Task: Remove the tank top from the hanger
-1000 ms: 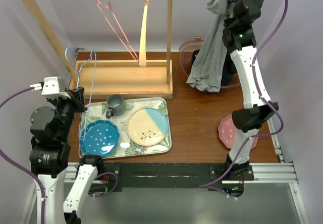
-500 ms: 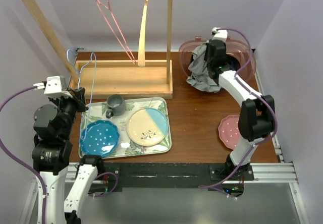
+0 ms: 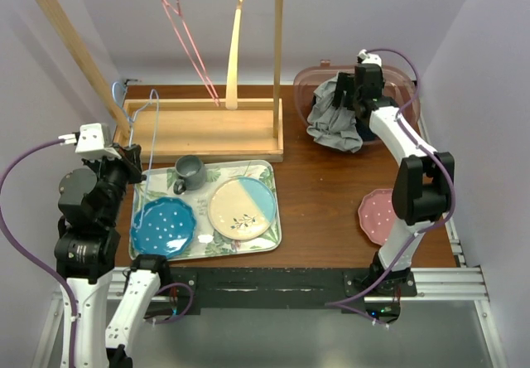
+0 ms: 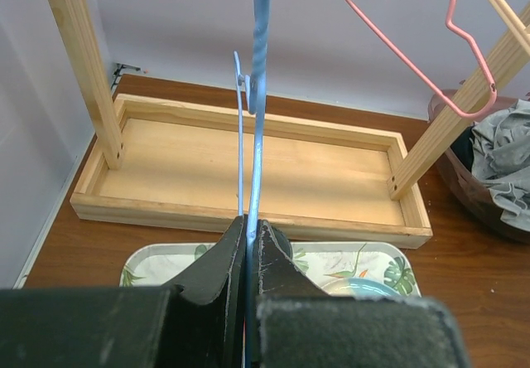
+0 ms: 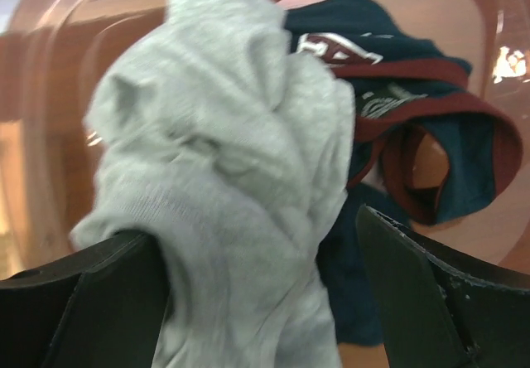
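Note:
The grey tank top [image 3: 331, 123] lies crumpled over the front rim of a pink bin [image 3: 306, 82], free of any hanger. My right gripper [image 3: 352, 94] hovers just over it, jaws wide open. In the right wrist view the grey cloth [image 5: 224, 169] bulges between the spread fingers of the right gripper [image 5: 257, 235], leaning on the left one. The bare blue wire hanger [image 3: 153, 128] stands upright at the left. My left gripper [image 3: 132, 165] is shut on its lower wire, and the left wrist view shows the hanger [image 4: 258, 94] pinched in the left gripper [image 4: 251, 223].
A wooden rack [image 3: 199, 128] with a pink hanger [image 3: 190, 45] fills the back left. A leaf-print tray [image 3: 273, 219] holds a grey mug [image 3: 189, 171], a blue plate [image 3: 163, 225] and a cream plate [image 3: 241, 206]. A pink plate [image 3: 377, 215] sits right. A navy garment [image 5: 431, 161] lies in the bin.
The right arm came down from high above with the tank top and lowered it onto the bin. Its jaws went from shut to wide open. The left arm stayed still.

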`<move>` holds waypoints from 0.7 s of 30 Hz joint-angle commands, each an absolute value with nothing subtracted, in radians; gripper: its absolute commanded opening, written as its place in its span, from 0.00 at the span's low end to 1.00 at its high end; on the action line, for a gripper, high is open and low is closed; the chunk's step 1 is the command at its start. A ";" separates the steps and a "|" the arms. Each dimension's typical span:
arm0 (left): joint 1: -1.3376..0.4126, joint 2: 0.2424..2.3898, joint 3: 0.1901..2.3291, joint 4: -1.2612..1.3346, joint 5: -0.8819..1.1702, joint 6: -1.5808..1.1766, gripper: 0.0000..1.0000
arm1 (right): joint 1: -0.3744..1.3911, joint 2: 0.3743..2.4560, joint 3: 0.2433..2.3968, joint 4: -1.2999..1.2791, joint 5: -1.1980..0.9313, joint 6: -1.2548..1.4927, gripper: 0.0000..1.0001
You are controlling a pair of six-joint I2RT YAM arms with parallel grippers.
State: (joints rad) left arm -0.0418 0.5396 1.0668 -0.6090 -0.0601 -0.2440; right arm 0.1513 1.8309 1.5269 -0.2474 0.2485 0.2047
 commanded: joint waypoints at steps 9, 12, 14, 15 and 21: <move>-0.044 0.551 1.095 -0.561 -0.063 -0.245 0.00 | 0.158 1.867 1.551 -0.423 0.156 0.150 0.94; -0.044 0.557 1.101 -0.560 -0.061 -0.245 0.00 | 0.153 1.907 1.566 -0.417 0.150 0.130 0.86; -0.044 0.558 1.104 -0.560 -0.058 -0.247 0.00 | 0.150 1.925 1.577 -0.402 0.147 0.106 0.76; -0.044 0.560 1.106 -0.560 -0.058 -0.247 0.00 | 0.149 1.924 1.572 -0.361 0.149 0.094 0.62; -0.044 0.563 1.109 -0.557 -0.057 -0.253 0.00 | 0.118 1.884 1.559 -0.187 0.190 -0.027 0.27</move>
State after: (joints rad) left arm -0.0418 0.5579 1.0698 -0.6079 -0.0593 -0.2440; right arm 0.1509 1.9404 1.5421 -0.3485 0.1455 0.0765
